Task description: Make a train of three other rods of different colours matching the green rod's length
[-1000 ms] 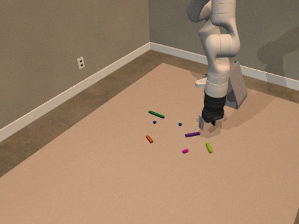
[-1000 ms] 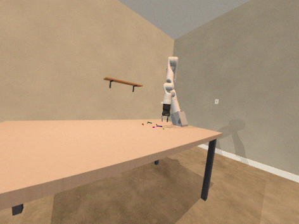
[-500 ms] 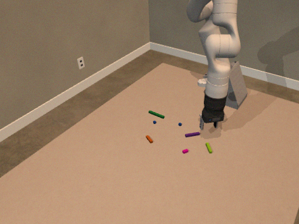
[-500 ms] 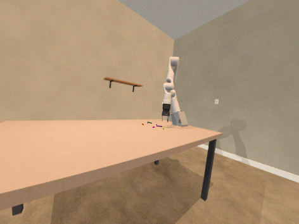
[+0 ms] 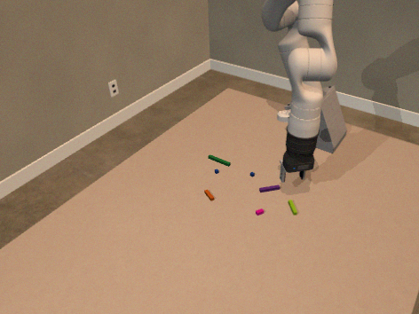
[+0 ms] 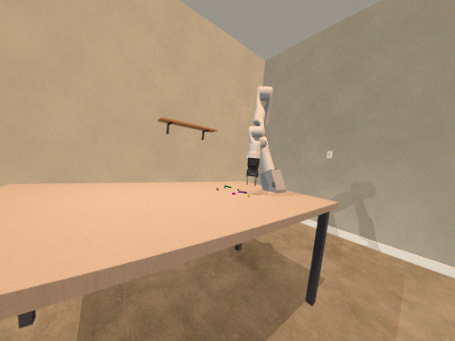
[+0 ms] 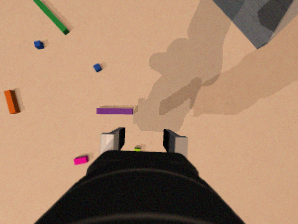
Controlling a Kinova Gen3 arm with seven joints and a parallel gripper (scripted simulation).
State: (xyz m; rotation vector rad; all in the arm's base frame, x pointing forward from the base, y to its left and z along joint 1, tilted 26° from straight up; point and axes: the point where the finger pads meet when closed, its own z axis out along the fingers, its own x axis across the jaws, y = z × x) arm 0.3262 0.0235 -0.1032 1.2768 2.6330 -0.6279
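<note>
Top view: the lime rod (image 5: 292, 207) lies flat on the surface (image 5: 133, 248), just in front of and below the hand (image 5: 292, 176), which hangs released with fingers spread on nothing. Left of the hand lies the purple rod (image 5: 269, 188), the magenta rod (image 5: 259, 212) beyond the lime one, and the green rod (image 5: 219, 160) well apart.

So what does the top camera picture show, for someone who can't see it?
A white robot arm's open black pincer hovers just above a tan table, near a short purple rod. Green, orange, lime and magenta rods and two blue cubes lie scattered apart.
</note>
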